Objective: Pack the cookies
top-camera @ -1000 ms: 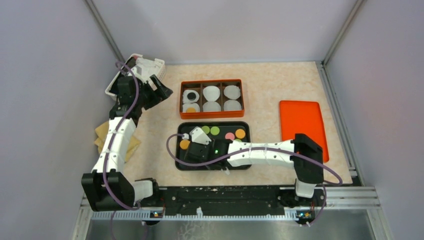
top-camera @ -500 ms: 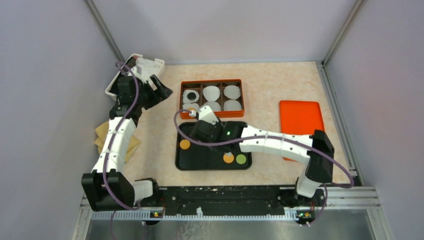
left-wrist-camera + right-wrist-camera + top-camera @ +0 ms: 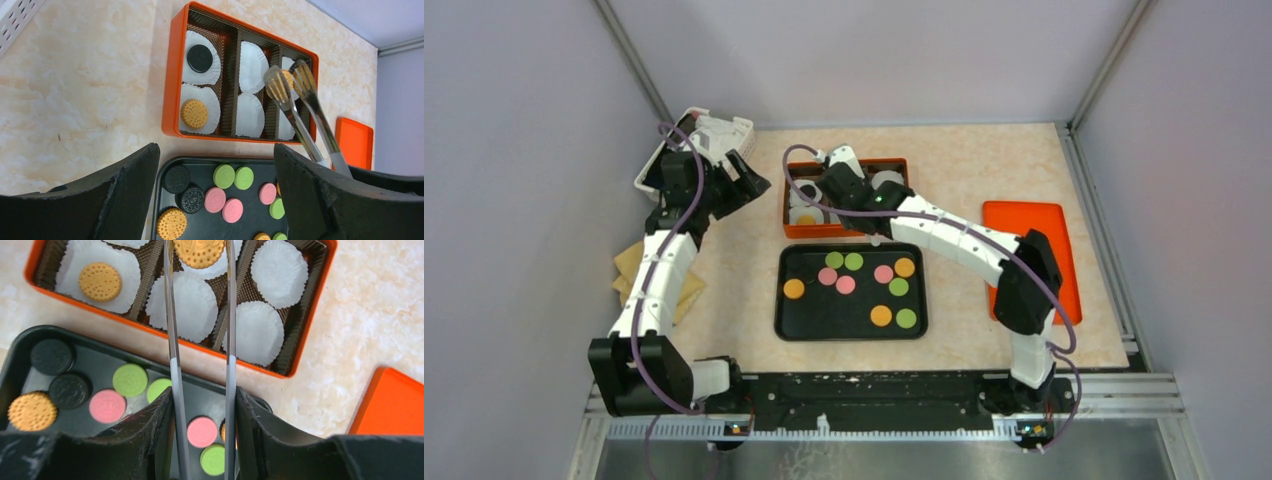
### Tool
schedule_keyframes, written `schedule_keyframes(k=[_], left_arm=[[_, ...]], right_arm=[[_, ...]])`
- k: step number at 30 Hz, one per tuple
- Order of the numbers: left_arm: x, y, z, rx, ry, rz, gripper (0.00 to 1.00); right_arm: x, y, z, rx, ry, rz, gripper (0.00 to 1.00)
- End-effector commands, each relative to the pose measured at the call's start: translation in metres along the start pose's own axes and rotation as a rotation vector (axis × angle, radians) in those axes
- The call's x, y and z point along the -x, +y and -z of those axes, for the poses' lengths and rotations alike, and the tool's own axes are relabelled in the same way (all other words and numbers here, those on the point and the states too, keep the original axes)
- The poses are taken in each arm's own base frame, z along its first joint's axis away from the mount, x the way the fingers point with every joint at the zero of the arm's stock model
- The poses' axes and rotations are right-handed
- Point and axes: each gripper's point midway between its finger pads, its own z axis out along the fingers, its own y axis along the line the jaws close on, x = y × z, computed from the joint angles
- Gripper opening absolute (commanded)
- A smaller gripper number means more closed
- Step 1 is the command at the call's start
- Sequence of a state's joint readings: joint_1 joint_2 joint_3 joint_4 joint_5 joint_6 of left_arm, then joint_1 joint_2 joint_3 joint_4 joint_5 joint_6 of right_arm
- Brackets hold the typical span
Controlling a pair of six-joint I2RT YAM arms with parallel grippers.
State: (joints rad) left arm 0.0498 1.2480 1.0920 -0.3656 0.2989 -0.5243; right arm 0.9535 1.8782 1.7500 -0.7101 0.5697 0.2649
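The orange box holds white liners, with a black cookie and an orange cookie in its left column. Several loose orange, green, pink and black cookies lie on the black tray. My right gripper is shut on metal tongs. The tongs grip an orange cookie above the box's middle column; this also shows in the left wrist view. My left gripper is open and empty, held high left of the box.
An orange lid lies flat to the right of the tray. A white basket stands at the back left behind my left gripper. A tan cloth lies at the left wall. Walls close in three sides.
My right arm has swung from the black tray back to the orange box, carrying the tongs and an orange cookie. My left arm has not moved.
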Motion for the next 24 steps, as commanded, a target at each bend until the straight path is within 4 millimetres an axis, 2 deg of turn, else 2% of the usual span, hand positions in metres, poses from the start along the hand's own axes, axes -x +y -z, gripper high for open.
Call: schedule_keyframes(k=[1,10,15,21,23,24], left_arm=[[0.015,-0.009,-0.003,-0.035,-0.041,-0.029,0.9],[0.014,-0.007,-0.009,-0.029,-0.032,-0.024,0.9],[0.014,-0.004,-0.009,-0.022,-0.031,-0.025,0.9],[0.012,-0.003,-0.01,-0.018,-0.026,-0.03,0.91],[0.012,-0.003,-0.01,-0.017,-0.026,-0.031,0.91],[0.012,-0.003,-0.01,-0.017,-0.028,-0.031,0.91]], right_arm=[[0.023,-0.006,-0.024,0.014,-0.033,-0.024,0.0],[0.02,-0.016,-0.069,0.008,0.001,-0.025,0.0],[0.021,-0.01,-0.082,0.013,0.021,0.007,0.0],[0.012,-0.008,-0.093,-0.007,0.076,0.033,0.0],[0.011,-0.009,-0.092,-0.013,0.079,0.025,0.06],[0.01,-0.01,-0.092,-0.016,0.08,0.022,0.16]])
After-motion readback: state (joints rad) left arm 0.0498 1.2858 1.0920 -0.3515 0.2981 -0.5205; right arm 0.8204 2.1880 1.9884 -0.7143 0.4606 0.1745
